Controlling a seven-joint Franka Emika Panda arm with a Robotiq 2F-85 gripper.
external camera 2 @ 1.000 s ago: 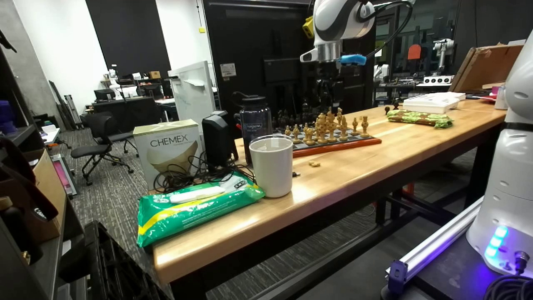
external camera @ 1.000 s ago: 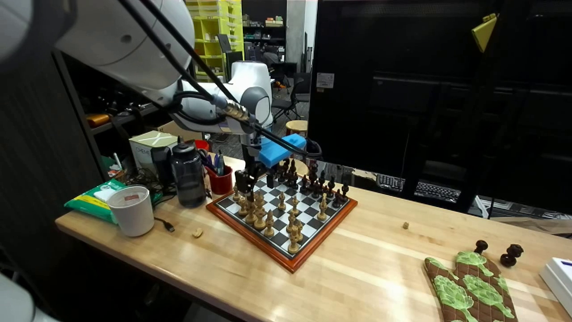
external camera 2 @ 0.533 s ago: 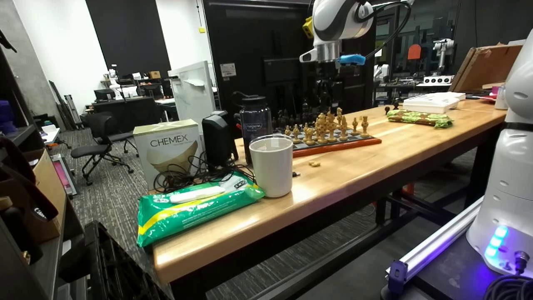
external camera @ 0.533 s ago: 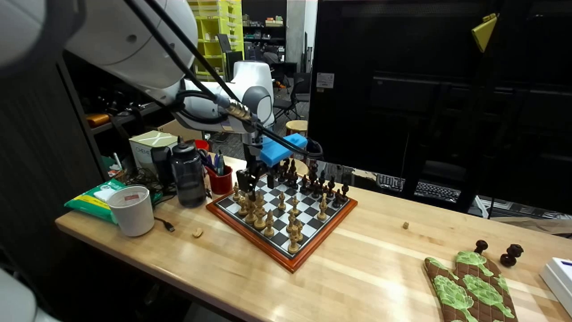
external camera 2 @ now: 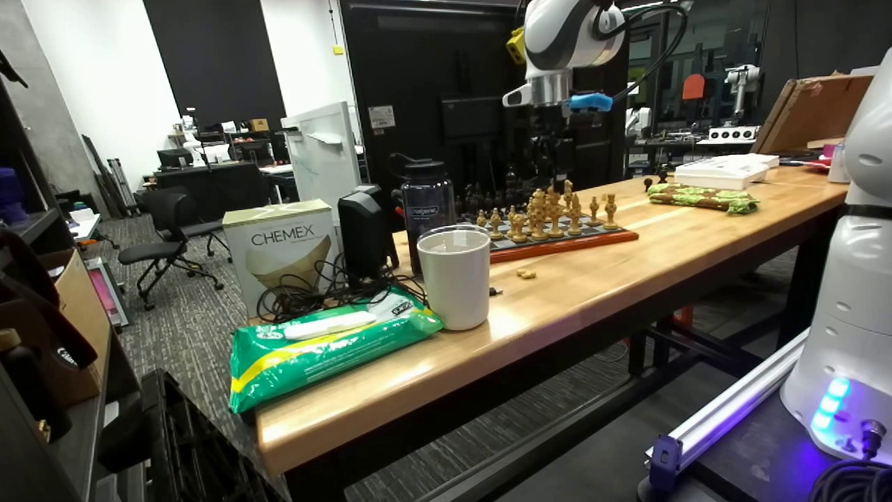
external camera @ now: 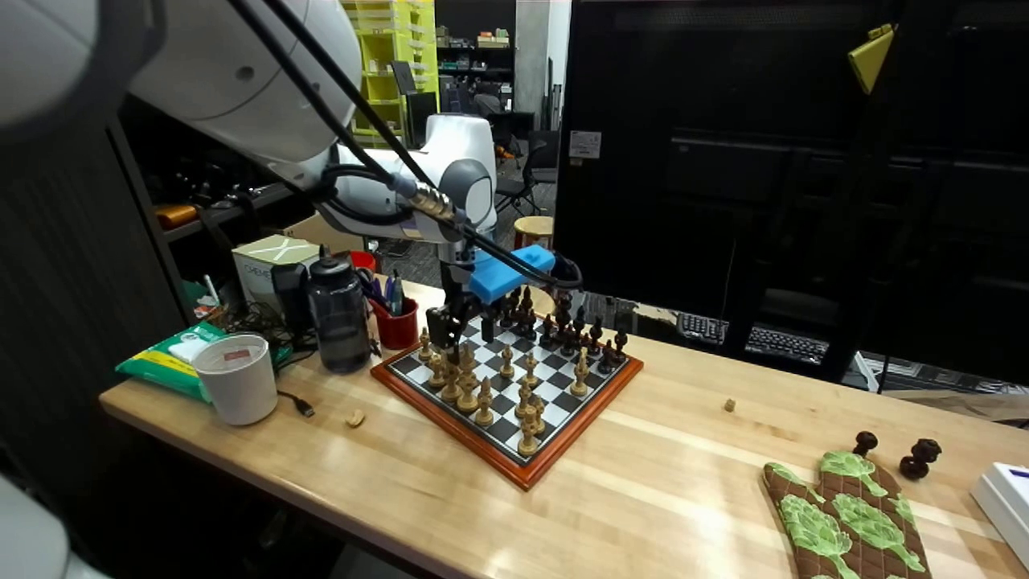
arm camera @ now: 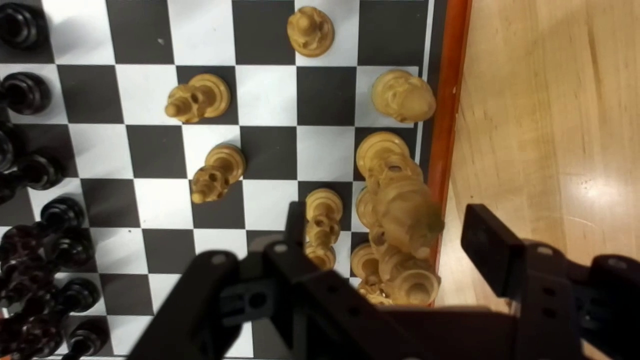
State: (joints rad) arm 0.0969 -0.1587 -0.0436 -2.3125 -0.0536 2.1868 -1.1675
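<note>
Pincer (arm camera: 387, 227) parted, gripping nothing. Tall pale chess piece (arm camera: 405, 205) between its sides in wrist view, on an edge row of the board (arm camera: 325, 152); gap likely wide to spare neighbouring pieces (arm camera: 415, 287). Dark pieces (arm camera: 27, 92) massed opposite, presumably for play. Both exterior views, unlike the wrist's, show an oven mitt (external camera: 852, 515) farther along the table (external camera: 643, 482).

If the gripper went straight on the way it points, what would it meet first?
Pointing down, the gripper would probably meet a tall tan piece first: its head shows between the open fingers in the wrist view. Depth is unclear, so they might straddle it.
</note>
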